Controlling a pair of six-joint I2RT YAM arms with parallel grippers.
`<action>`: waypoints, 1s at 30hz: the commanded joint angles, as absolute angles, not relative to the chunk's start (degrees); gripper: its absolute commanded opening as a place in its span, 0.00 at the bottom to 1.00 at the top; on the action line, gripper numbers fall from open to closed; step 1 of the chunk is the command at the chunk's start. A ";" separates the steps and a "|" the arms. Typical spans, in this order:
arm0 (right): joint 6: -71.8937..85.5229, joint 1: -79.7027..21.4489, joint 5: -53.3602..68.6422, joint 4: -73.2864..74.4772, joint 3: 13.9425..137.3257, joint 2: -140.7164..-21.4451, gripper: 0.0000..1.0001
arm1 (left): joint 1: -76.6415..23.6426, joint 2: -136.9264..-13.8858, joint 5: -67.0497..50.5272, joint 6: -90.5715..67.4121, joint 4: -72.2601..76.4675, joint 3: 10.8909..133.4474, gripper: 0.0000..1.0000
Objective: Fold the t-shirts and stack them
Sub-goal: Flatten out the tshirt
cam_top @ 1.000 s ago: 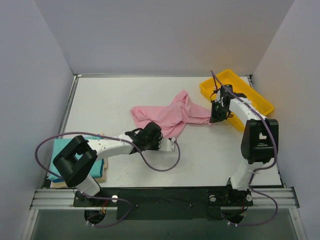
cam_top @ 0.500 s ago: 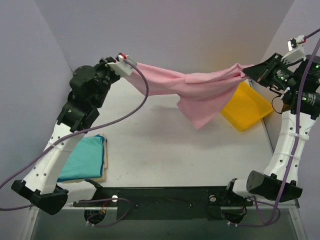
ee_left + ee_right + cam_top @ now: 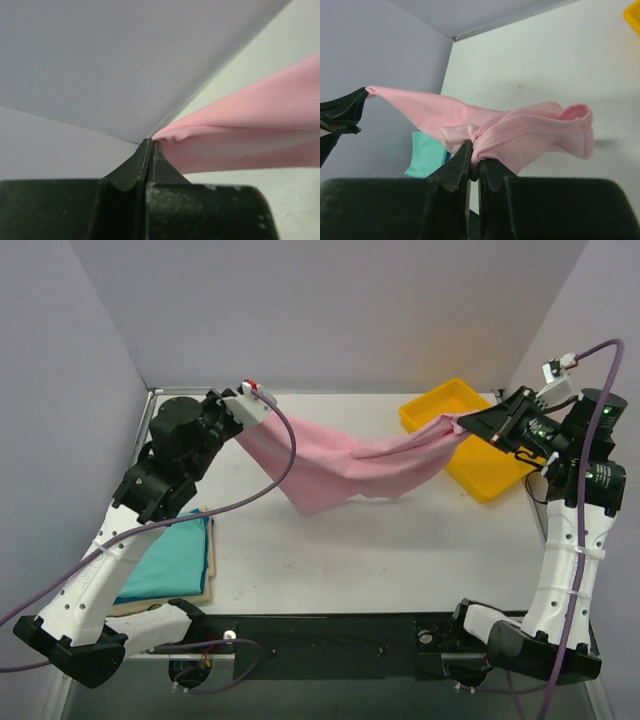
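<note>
The pink shirt (image 3: 350, 465) hangs in the air above the far half of the table (image 3: 380, 550), stretched like a hammock between the two grippers. Its middle sags in a loose fold toward the white surface; whether the lowest edge touches the table cannot be told. The left gripper (image 3: 262, 412) has its jaws pressed together on one bunched corner of the cloth, and the left wrist view shows the fingers closed flat with the pink edge (image 3: 250, 120) coming out at their tip (image 3: 150, 145). The right gripper (image 3: 462, 421) pinches the other end the same way, and a crumpled knot of pink cloth (image 3: 535, 132) sits right at its closed tips (image 3: 474, 150). That end hangs over the left rim of the yellow tray (image 3: 440, 395), which sits at the far right corner close to the side wall. The teal shirt (image 3: 170, 560) lies folded at the near left edge on top of a cream shirt (image 3: 205, 592), of which only a thin border shows. Bare table stretches from under the hanging shirt to the near edge, between the stack and the right arm. The left arm rises steeply from its near-left base, its elbel high, and bends toward the far left corner beside the wall. The right arm stands nearly upright from its base, and its wrist turns left over the tray.
</note>
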State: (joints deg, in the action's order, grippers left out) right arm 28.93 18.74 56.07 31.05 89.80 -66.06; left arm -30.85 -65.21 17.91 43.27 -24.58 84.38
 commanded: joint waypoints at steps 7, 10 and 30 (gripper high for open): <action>25.06 -1.84 32.17 32.51 88.12 -89.33 0.37 | -33.22 -63.37 3.79 34.11 -28.65 68.91 0.00; 21.81 -1.76 26.14 38.20 94.64 -99.10 0.55 | -34.36 -64.42 1.32 31.47 -28.83 66.19 0.00; 32.96 -24.68 -1.91 26.72 51.50 -89.63 0.62 | -35.24 -61.88 1.32 30.32 -27.25 60.73 0.00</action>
State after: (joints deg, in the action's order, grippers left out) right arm 27.70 -21.30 7.60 31.22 51.79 -85.45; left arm -34.81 -63.96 1.41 30.65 -30.11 60.58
